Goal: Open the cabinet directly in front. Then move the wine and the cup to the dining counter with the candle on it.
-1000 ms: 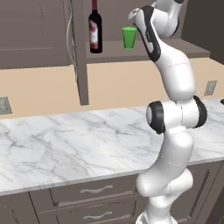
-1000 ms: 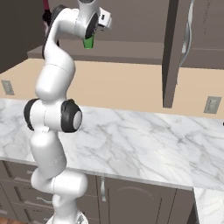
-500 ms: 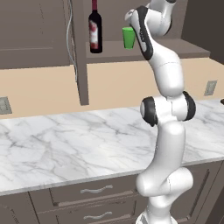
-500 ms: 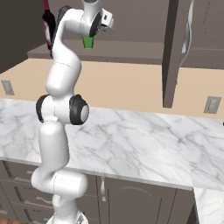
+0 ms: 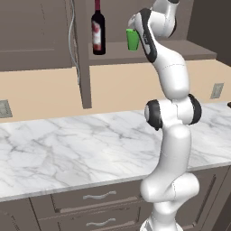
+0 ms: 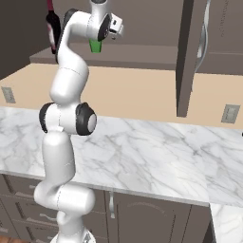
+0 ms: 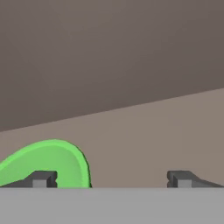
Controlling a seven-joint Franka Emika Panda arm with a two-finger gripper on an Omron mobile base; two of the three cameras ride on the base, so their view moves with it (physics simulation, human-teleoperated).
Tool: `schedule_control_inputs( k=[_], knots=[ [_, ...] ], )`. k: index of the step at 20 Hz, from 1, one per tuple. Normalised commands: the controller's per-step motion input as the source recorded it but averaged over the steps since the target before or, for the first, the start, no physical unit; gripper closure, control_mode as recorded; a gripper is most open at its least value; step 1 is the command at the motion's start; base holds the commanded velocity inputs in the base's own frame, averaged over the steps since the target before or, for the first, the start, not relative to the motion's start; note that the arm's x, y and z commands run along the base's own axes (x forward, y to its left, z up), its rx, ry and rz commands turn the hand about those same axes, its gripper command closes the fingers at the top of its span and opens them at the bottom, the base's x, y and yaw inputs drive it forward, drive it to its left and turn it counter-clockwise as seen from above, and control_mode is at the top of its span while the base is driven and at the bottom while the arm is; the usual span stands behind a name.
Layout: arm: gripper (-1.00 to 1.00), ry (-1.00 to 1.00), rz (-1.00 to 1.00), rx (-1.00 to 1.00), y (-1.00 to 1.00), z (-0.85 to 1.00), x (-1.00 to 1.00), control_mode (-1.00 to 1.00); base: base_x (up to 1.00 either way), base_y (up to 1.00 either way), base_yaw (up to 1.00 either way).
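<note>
Dark pincer (image 7: 109,178) tips stand wide apart with just the cup's rim between them, so it is let go and empty. Off to one side, right by one tip, sits the cup (image 7: 48,164); it is not in the middle of the gap. I think the pincer can close on the cup's rim from here. The cup stands upright on the shelf of the cabinet (image 5: 153,48), doors swung out. The wine (image 5: 98,31) stands near it on the same shelf. The arm reaches up high, above the worktop (image 5: 76,149).
</note>
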Motion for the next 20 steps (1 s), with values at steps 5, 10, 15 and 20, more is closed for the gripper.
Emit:
schedule_control_inputs(
  k=[5, 10, 15, 20],
  knots=[
    [-1.00, 0.07, 0.00, -0.03, 0.00, -0.30, 0.00, -1.00, 0.00, 0.00, 0.00],
    [1.00, 0.01, 0.02, -0.04, 0.00, -0.56, -0.44, -1.00, 0.00, 0.00, 0.00],
    [1.00, 0.00, 0.00, 0.00, 0.00, -0.12, -0.13, -1.00, 0.00, 0.00, 0.00],
    [1.00, -0.01, 0.00, 0.00, 0.00, 0.00, 0.00, -1.00, 0.00, 0.00, 0.00]
  ],
)
